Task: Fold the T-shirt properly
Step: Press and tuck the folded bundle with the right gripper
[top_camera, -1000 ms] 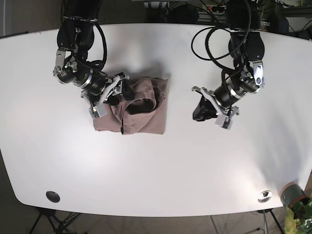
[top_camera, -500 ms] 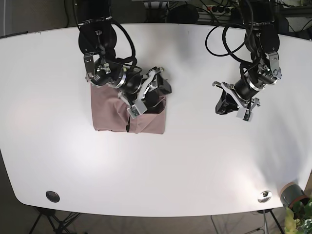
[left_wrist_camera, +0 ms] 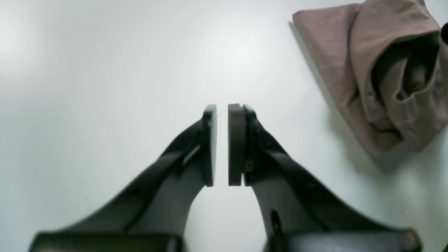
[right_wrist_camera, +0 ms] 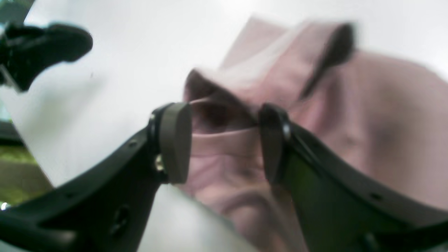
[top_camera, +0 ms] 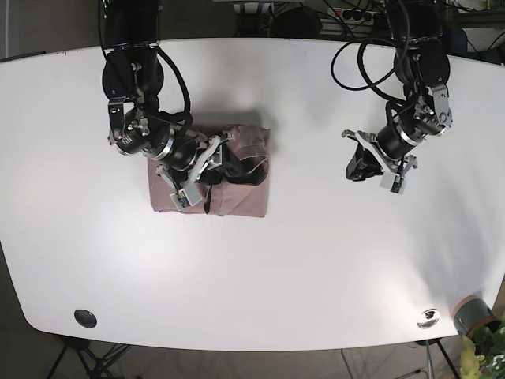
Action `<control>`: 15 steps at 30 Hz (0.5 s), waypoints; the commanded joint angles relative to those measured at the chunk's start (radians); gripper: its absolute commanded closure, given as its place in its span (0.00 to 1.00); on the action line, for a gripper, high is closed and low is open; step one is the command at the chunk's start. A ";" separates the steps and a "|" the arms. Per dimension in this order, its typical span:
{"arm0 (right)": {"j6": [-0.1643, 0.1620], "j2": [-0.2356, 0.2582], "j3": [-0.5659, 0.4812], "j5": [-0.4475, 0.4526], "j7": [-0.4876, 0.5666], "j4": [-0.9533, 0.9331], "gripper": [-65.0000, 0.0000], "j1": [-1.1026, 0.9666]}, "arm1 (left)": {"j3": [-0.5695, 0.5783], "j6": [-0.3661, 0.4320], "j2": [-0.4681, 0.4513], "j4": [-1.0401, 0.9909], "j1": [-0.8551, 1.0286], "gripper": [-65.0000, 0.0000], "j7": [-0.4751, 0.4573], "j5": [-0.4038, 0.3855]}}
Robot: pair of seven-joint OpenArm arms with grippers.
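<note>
Right gripper (top_camera: 207,164) sits over the T-shirt (top_camera: 237,197), left of centre on the white table (top_camera: 316,268). In the right wrist view its jaws stand apart, grey rubbery pads (right_wrist_camera: 175,141) either side of a loose fold, no cloth pinched between them as far as shows; view is blurred. T-shirt is dusty pink-brown knit, soft matte, folded to a rough rectangle with a rumpled, puffed-up top layer and a dark hollow under the raised fold (left_wrist_camera: 402,70); ribbed hem edge shows in the left wrist view. Table is smooth, glossy white, rounded edge.

Left gripper (top_camera: 371,167) hangs over bare table well right of the shirt, black fingers with flat grey pads (left_wrist_camera: 235,143), jaws nearly together with a thin gap, holding nothing.

Small round dark disc (top_camera: 85,318) near the front left edge, a metal one (top_camera: 428,317) front right. No readable writing or brand anywhere.

Versus half a second ago: right gripper has pulled back left from the shirt's right edge toward its middle; the top fold looks more bunched. Left arm barely moved.
</note>
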 commanded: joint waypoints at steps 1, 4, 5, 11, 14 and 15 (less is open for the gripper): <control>0.005 0.001 -0.005 0.021 0.021 -0.023 0.55 0.023 | -0.005 -0.005 -0.011 0.014 -0.012 0.94 -0.025 -0.018; -0.020 0.006 -0.008 0.019 0.026 -0.066 0.55 0.026 | -0.005 -0.005 -0.011 0.014 -0.010 0.94 -0.025 -0.018; -0.043 0.008 -0.008 0.019 0.026 -0.072 0.55 0.029 | -0.005 -0.005 -0.011 0.014 -0.010 0.94 -0.025 -0.018; -0.104 0.034 -0.010 0.019 0.027 -0.077 0.55 0.044 | -0.009 -0.005 -0.011 0.013 -0.007 0.94 -0.025 -0.018; -0.104 0.032 -0.008 0.019 0.027 -0.077 0.54 0.069 | -0.009 -0.005 -0.011 0.013 0.007 0.94 -0.026 -0.018; -0.104 0.031 -0.008 0.019 0.027 -0.080 0.54 0.076 | -0.008 -0.005 -0.011 0.013 0.008 0.94 -0.026 -0.018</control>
